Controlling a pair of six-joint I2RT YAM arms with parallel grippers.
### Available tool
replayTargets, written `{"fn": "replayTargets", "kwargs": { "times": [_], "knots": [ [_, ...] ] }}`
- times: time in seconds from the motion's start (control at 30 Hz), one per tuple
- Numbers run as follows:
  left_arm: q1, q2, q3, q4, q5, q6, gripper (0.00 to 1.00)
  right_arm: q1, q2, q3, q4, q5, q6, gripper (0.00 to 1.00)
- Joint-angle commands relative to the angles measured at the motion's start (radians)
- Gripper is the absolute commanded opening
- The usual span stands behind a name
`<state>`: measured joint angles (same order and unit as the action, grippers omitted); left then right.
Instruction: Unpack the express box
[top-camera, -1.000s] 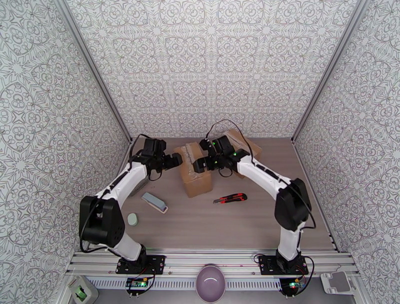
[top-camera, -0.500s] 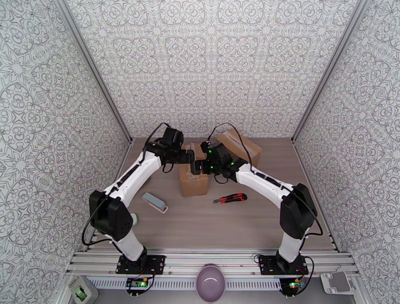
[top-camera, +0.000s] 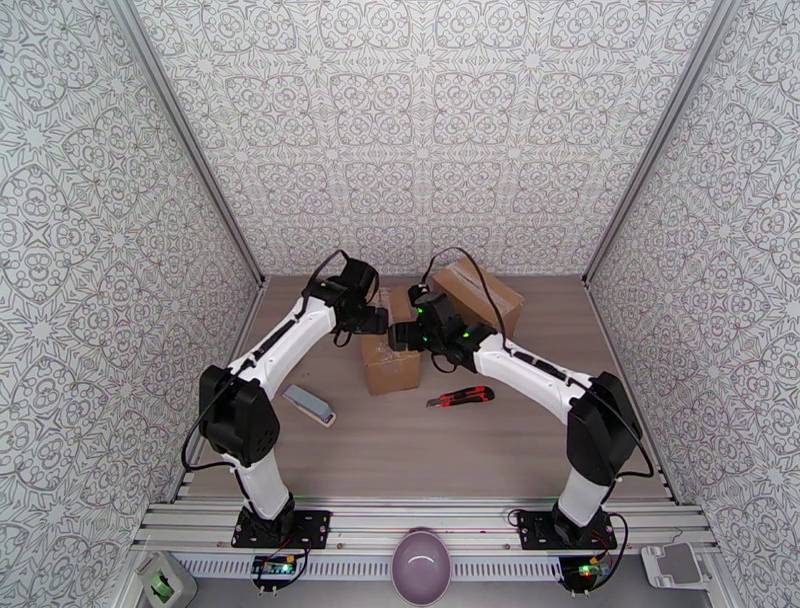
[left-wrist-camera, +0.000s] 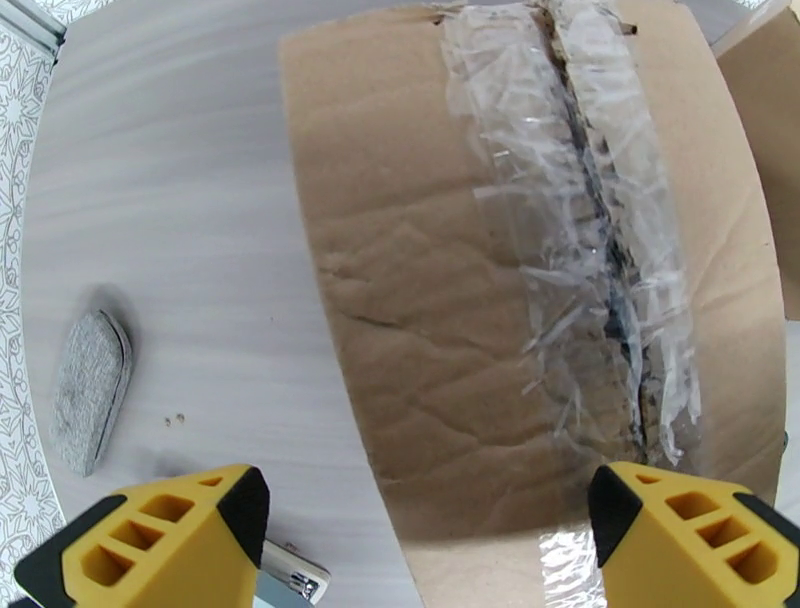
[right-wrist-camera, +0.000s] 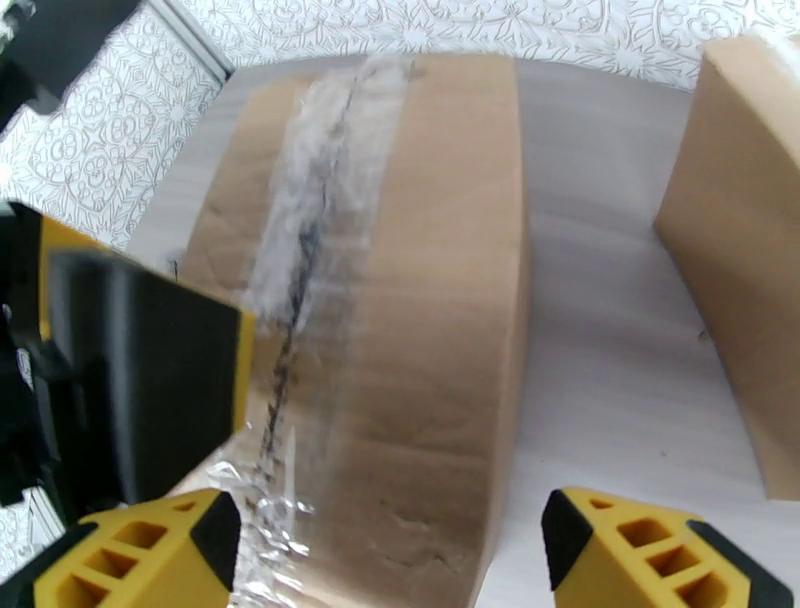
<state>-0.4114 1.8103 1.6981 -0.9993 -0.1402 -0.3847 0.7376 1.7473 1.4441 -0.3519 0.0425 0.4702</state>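
The express box (top-camera: 392, 368) is a small brown carton in the middle of the table. Its top seam (left-wrist-camera: 600, 260) is covered in crinkled clear tape that is slit along its length. My left gripper (top-camera: 378, 320) hangs over the box's far end, open, its yellow fingertips (left-wrist-camera: 160, 540) spread narrower than the lid. My right gripper (top-camera: 400, 335) faces it from the right, close above the same lid. It is open too, with the taped seam (right-wrist-camera: 300, 230) between its fingertips (right-wrist-camera: 640, 550). Neither holds anything.
A second, larger carton (top-camera: 482, 293) stands at the back right, close to the box. A red utility knife (top-camera: 460, 397) lies in front of the box to the right, a grey stapler-like block (top-camera: 308, 405) to the left. A grey felt pad (left-wrist-camera: 90, 390) lies further left.
My left arm has swung right, from beside the box to over its far end. My right gripper has shifted slightly toward it over the lid. The box has barely moved.
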Motion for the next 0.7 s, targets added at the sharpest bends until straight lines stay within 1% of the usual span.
{"fn": "replayTargets", "kwargs": {
  "times": [0.0, 0.1, 0.23, 0.3, 0.33, 0.5, 0.67],
  "knots": [
    [0.001, 0.012, 0.038, -0.06, -0.001, -0.014, 0.9, 0.008, -0.064, -0.021, 0.044, 0.038, -0.022, 0.88],
    [-0.003, 0.007, 0.044, -0.063, -0.005, -0.023, 0.9, -0.015, -0.009, 0.034, -0.024, 0.014, -0.032, 0.89],
    [-0.012, 0.006, 0.078, -0.084, -0.021, -0.043, 0.9, -0.044, 0.04, 0.019, 0.003, -0.063, -0.009, 0.83],
    [-0.02, 0.006, 0.097, -0.096, -0.037, -0.065, 0.9, -0.049, 0.042, 0.001, 0.021, -0.05, 0.01, 0.78],
    [-0.022, 0.008, 0.101, -0.099, -0.04, -0.077, 0.9, -0.049, 0.041, -0.01, 0.038, -0.05, 0.013, 0.77],
    [-0.03, 0.021, 0.116, -0.1, -0.04, -0.117, 0.9, -0.05, 0.088, 0.004, 0.025, -0.091, 0.01, 0.7],
    [-0.038, 0.081, 0.162, -0.143, -0.057, -0.131, 0.91, -0.05, 0.123, -0.005, 0.032, -0.138, 0.025, 0.66]
  ]
}}
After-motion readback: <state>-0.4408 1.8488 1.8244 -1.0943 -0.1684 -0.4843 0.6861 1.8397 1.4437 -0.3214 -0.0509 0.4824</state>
